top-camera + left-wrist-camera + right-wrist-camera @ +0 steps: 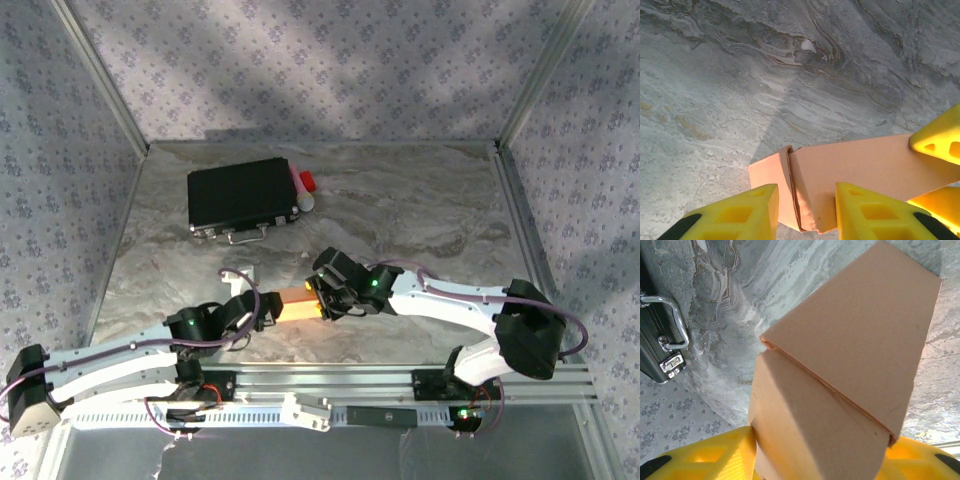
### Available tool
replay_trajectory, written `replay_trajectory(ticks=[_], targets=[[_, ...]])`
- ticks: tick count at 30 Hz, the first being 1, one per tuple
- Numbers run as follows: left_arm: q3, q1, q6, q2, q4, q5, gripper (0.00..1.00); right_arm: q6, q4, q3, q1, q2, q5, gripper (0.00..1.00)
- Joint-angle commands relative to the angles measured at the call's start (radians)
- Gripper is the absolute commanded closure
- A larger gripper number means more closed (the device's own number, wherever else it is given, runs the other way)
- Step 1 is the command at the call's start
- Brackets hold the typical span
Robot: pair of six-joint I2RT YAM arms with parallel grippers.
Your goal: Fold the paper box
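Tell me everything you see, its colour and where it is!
paper box: one, salmon-orange, near middle of table, between both claws
black case: one, black with silver handle, far left of table
small things: two or three, red, white, pink, against the case's right end; unclear what
table: one, grey marbled, under everything
walls: three, pale patterned, around table
arms: two, white and black, reaching from the near edge
right claw: one, yellow fingers, gripping the box
left claw: one, yellow fingers, either side of the box's end
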Motion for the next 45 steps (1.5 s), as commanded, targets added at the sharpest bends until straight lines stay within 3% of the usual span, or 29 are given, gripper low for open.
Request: replay_trajectory(ticks=[1,11,14,21,25,29,32,34,39,41,45], targets=[[-0.046,-0.006,-0.011,0.012,-0.076,0.008,0.69,0.354,-0.073,-0.025,-0.010,0.028,0.016,0.48],[-0.075,-0.049,-0.058,0.029,-0.089,-0.030,0.72,0.337,-0.071,-0.030,-0.019,0.027,0.011,0.46],[-0.080,-0.062,-0.066,0.045,-0.080,-0.041,0.72,0.307,-0.073,-0.030,-0.024,0.017,0.018,0.39],[-0.067,-0.089,-0.081,0.071,-0.075,-0.088,0.75,0.163,-0.135,-0.012,-0.037,-0.065,0.072,0.11],[-0.055,-0.104,-0.088,0.074,-0.085,-0.113,0.75,0.035,-0.158,-0.008,-0.050,-0.125,0.111,0.06],[-0.043,-0.111,-0.092,0.077,-0.098,-0.113,0.75,-0.186,-0.192,0.020,-0.065,-0.185,0.156,0.08],[-0.038,-0.112,-0.093,0.075,-0.103,-0.135,0.76,-0.401,-0.190,0.010,-0.068,-0.226,0.208,0.32],[-0.037,-0.115,-0.093,0.074,-0.105,-0.136,0.76,-0.642,-0.105,-0.021,-0.058,-0.254,0.263,0.37],[-0.032,-0.118,-0.092,0.076,-0.107,-0.140,0.76,-1.120,-0.077,-0.093,0.057,-0.272,0.528,0.45],[-0.032,-0.118,-0.092,0.077,-0.106,-0.141,0.76,-1.228,-0.035,-0.154,0.100,-0.284,0.612,0.48],[-0.031,-0.121,-0.093,0.076,-0.111,-0.145,0.76,-1.351,0.098,-0.279,0.130,-0.318,0.664,0.51]])
